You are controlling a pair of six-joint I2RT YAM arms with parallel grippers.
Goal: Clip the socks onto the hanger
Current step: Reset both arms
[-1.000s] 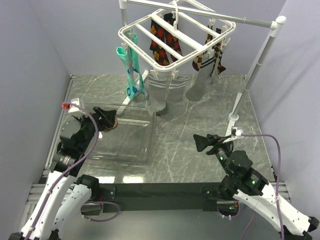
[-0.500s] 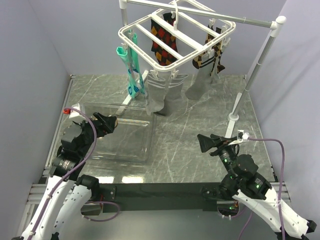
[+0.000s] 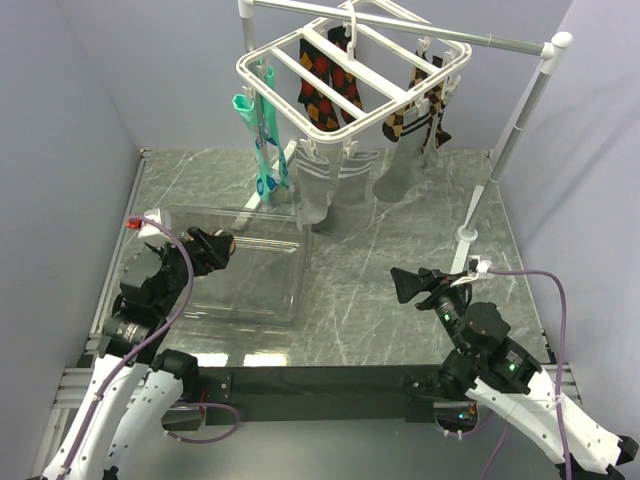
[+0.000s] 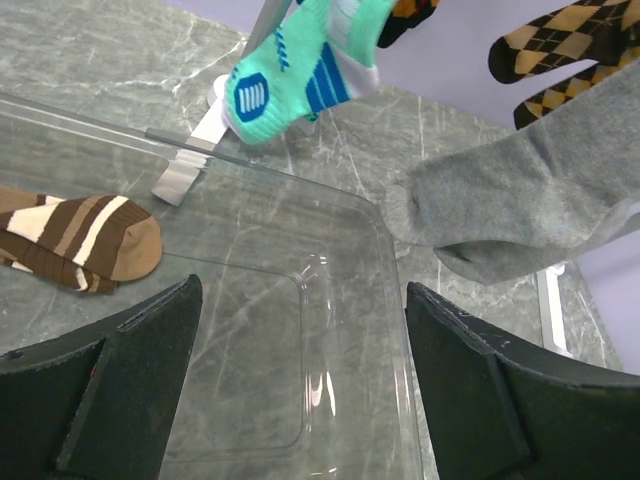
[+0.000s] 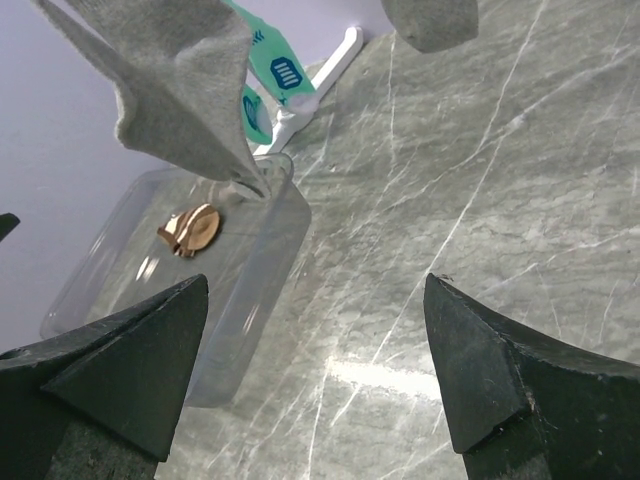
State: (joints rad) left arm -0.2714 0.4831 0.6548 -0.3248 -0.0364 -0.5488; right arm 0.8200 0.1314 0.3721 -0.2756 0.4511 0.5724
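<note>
— What hangs over there, and what is it made of?

— The hanger (image 3: 404, 95) is a white plastic grid with small clips, high above and beyond the tray (image 3: 300, 272), which is a clear, hard plastic tub with rounded corners. The grey socks (image 3: 322, 190) are soft plain knit with thin white stripes at the cuff. They dangle from its clips just past the tray's far right corner.

— And the surface?

— The bench (image 3: 400, 240) is glossy grey-green marbled stone, set between pale lilac walls (image 3: 90, 90). A brown striped sock (image 4: 80, 240) lies flat inside the tray.

— Your arms?

— My left pincer (image 3: 215, 243) hovers over the tray's left side, fingers spread wide, holding nothing. My right pincer (image 3: 400, 285) hangs to the right of the tray, well apart from it and pointed towards it, likewise spread and empty. Both elbows are folded.
</note>
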